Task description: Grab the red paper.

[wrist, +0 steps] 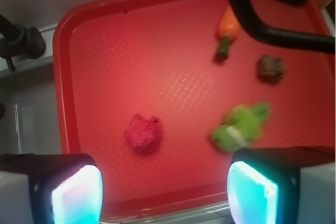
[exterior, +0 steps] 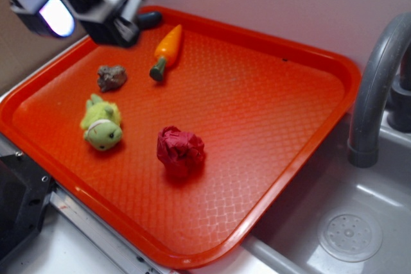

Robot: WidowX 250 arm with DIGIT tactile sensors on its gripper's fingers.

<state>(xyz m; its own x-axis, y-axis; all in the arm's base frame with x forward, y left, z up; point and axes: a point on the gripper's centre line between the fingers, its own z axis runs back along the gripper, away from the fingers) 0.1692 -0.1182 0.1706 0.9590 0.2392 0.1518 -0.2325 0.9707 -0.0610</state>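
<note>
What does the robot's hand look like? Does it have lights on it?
The gripper is black and grey and boxy. Its two fingers have glowing pale pads, bluish-white, one tinted pinkish. A black cable loops in front of the wrist camera.

On tray [exterior: 308, 62]: paper ball [exterior: 180, 151] near centre; plush toy [exterior: 101, 124] left of ball; rock [exterior: 112, 77] behind toy; carrot [exterior: 166, 51] behind ball. Faucet [exterior: 376, 88] right of tray, over sink [exterior: 359, 222].

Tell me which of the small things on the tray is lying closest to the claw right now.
The green plush and the red paper. They lie nearest the claw; the brown lump and the carrot are farther.
</note>
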